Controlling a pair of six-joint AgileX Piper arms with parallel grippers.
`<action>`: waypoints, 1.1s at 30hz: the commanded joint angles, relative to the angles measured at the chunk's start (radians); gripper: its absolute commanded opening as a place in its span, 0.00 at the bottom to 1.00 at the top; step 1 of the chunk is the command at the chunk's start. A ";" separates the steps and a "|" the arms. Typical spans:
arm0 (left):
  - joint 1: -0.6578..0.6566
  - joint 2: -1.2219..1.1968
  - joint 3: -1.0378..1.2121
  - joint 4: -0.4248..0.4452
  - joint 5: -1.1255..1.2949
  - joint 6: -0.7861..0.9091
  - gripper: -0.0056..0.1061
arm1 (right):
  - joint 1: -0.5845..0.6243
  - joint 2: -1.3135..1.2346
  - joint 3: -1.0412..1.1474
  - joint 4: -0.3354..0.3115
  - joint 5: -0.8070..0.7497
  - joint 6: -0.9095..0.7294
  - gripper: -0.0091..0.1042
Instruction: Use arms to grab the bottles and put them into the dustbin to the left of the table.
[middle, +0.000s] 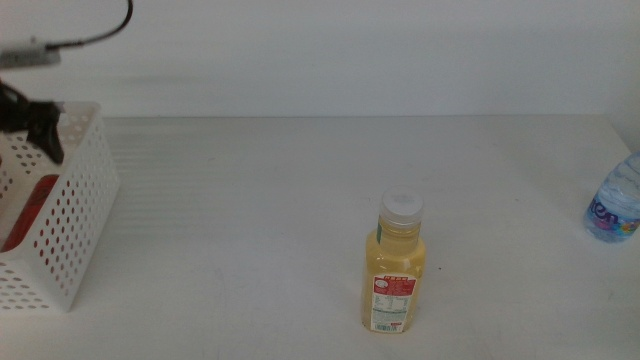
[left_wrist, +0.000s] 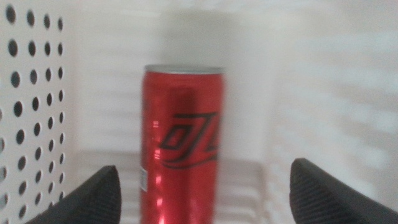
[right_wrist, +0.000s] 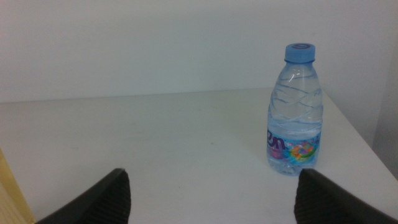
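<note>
The red soda can (left_wrist: 181, 149) lies on its side inside the white perforated dustbin (middle: 70, 200), and its red shows through the holes in the middle view (middle: 28, 215). My left gripper (middle: 35, 125) hangs over the dustbin. In the left wrist view it (left_wrist: 205, 168) is open, with one jaw on each side of the can and apart from it. The yellow juice bottle (middle: 398, 265) stands upright at the table's front middle. The small water bottle (middle: 615, 205) stands at the right edge. It also shows in the right wrist view (right_wrist: 296, 112), beyond my open, empty right gripper (right_wrist: 208, 199).
The white-grey table (middle: 250, 200) stretches between the dustbin and the juice bottle. A white wall rises behind it. The table's right edge lies just past the water bottle. The dustbin's perforated wall (left_wrist: 31, 93) is close beside the left gripper.
</note>
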 joint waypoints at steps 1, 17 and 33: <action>-0.032 -0.124 -0.029 -0.016 0.091 -0.029 0.79 | -0.005 -0.027 -0.009 -0.003 -0.076 -0.008 0.70; -0.336 -0.505 0.088 -0.037 0.032 -0.051 0.57 | -0.005 -0.027 -0.009 -0.003 -0.076 -0.008 0.70; -0.579 -0.835 0.735 -0.228 -0.521 0.165 0.57 | -0.005 -0.027 -0.009 -0.003 -0.076 -0.008 0.70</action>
